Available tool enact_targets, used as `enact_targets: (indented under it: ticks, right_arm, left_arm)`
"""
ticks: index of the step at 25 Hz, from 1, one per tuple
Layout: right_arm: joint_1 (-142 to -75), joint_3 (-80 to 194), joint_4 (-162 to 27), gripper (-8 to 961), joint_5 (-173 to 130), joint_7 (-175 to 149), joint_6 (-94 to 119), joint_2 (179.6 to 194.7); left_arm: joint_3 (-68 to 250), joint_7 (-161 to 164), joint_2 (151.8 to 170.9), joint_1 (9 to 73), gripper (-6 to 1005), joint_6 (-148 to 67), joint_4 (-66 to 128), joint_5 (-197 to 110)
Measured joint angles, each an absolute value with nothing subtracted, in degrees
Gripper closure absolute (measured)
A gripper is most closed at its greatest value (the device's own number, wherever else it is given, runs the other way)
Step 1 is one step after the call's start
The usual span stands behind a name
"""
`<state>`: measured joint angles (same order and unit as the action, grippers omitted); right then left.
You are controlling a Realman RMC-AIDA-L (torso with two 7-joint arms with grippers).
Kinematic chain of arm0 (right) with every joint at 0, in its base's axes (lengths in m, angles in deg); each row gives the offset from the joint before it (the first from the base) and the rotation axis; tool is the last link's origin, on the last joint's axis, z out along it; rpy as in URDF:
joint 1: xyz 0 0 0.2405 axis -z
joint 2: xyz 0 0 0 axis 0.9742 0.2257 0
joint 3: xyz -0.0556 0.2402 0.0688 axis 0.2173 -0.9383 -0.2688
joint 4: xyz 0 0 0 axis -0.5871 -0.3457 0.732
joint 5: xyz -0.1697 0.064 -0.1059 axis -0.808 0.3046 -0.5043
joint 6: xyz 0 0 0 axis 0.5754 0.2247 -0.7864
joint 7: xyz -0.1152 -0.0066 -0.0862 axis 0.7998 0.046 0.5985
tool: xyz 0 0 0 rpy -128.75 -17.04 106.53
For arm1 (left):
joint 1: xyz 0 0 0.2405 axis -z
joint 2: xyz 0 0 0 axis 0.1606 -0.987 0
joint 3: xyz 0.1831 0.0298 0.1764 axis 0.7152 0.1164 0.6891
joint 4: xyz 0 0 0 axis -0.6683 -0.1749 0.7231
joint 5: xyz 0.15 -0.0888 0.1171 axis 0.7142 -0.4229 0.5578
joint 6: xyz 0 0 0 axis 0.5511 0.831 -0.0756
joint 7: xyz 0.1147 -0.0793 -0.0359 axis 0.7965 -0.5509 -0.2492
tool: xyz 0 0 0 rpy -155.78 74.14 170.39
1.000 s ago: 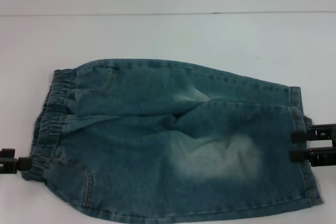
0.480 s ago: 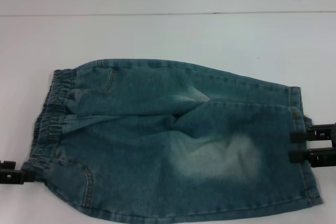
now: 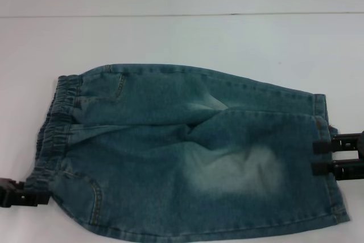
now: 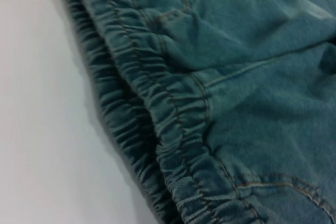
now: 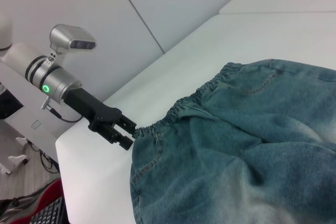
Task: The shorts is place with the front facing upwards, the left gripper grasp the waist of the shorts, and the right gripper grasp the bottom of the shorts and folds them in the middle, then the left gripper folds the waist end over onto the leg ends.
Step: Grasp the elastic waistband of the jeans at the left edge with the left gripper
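On the white table, both pincers stand wide open: left pincer at the shorts' waistband, right pincer at the hem.

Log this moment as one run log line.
stage: grasping | blue denim shorts: flat on white table, front up | left gripper: at waistband corner | right gripper: open at leg hem
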<state>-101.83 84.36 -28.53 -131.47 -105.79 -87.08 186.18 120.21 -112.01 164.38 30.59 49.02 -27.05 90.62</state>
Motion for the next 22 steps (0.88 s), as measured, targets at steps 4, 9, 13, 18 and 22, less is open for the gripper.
enact_targets:
  ticks: [4,9,13,18,22]
  right_arm:
    - [-101.82,84.27,-28.53,241,-131.47,-105.76,-87.02,186.16]
    - [-101.75,84.02,-28.53,241,-131.47,-105.70,-86.88,186.21]
    - [-101.74,83.73,-28.53,242,-131.50,-105.69,-86.83,186.21]
    - [-101.78,83.66,-28.53,240,-131.45,-105.69,-86.80,186.22]
    - [-102.51,81.62,-28.51,240,-130.37,-106.21,-87.29,185.75]
  left_arm:
    - [120.91,-111.53,165.06,30.58,345,48.67,-28.00,90.94]
    - [120.52,-111.41,165.62,30.53,523,48.59,-28.83,90.68]
    - [120.45,-111.39,165.95,30.53,609,48.57,-29.62,90.58]
    - [120.05,-111.06,166.08,30.68,717,48.57,-29.49,90.26]
    - [119.44,-110.42,166.33,30.89,861,49.24,-29.51,88.89]
